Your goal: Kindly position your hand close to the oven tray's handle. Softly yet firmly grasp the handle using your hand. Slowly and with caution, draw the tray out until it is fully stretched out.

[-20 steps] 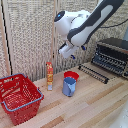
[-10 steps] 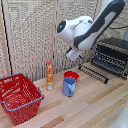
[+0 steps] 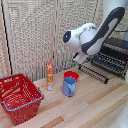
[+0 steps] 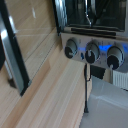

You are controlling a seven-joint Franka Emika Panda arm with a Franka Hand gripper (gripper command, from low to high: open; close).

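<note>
The oven's glass door lies open in front of the black oven [image 3: 118, 46] at the exterior view's right. Its handle [image 3: 94, 73] is a long thin dark bar along the front edge, just above the wooden table. My hand [image 3: 80, 57] hangs at the end of the white arm, just above and to the left of the handle, not touching it. Its fingers are too small and blurred to read. The wrist view shows the oven's front with three knobs [image 4: 92, 50] and a dark slanted bar [image 4: 15, 55]. No fingers show there.
A red basket [image 3: 19, 97] sits at the exterior view's front left. An orange carton [image 3: 50, 75], a blue cup [image 3: 69, 86] and a red bowl [image 3: 71, 75] stand mid-table, left of the handle. A slatted screen [image 3: 35, 35] backs the table. A thin cable [image 4: 87, 90] hangs below the knobs.
My hand has moved down and toward the exterior view's right, closer to the oven door's handle. Nothing else has moved.
</note>
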